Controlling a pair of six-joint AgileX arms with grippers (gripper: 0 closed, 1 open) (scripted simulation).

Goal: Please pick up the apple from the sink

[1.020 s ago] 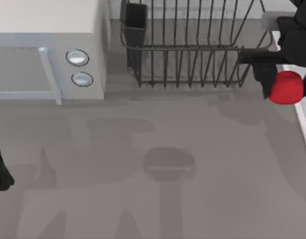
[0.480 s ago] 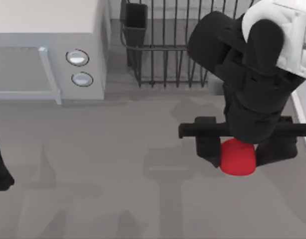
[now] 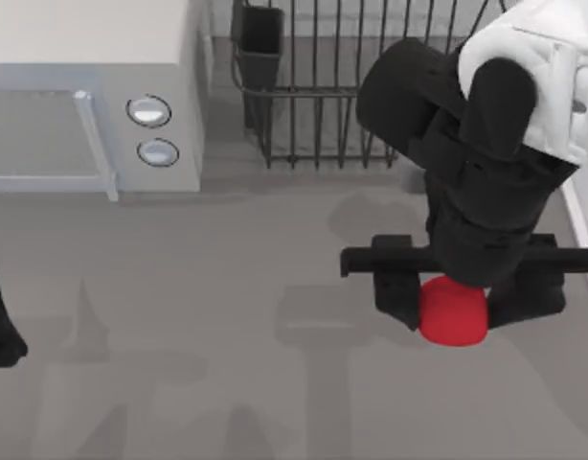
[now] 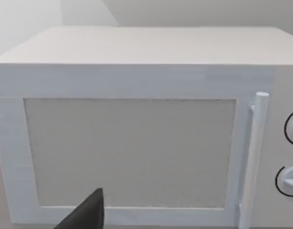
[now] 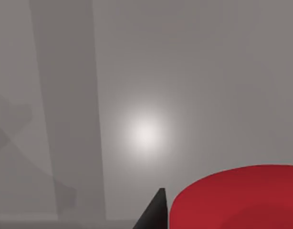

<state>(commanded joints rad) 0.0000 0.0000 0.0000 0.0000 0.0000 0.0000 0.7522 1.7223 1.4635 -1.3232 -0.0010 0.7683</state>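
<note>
Red apple [image 3: 453,311] sits pinched between the right gripper [image 3: 459,299] fingers above the grey counter [image 3: 227,287] near its right edge, so the pickup looks done; left arm parked.

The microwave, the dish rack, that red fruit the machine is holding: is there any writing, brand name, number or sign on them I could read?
None: no text can be read anywhere.
Microwave: plain white door and two round knobs, each with a black curved line around it, no numbers.
Dish rack: bare dark wire.
Apple, between the right gripper's fingers: plain red, no sticker.
Table: plain grey.
</note>
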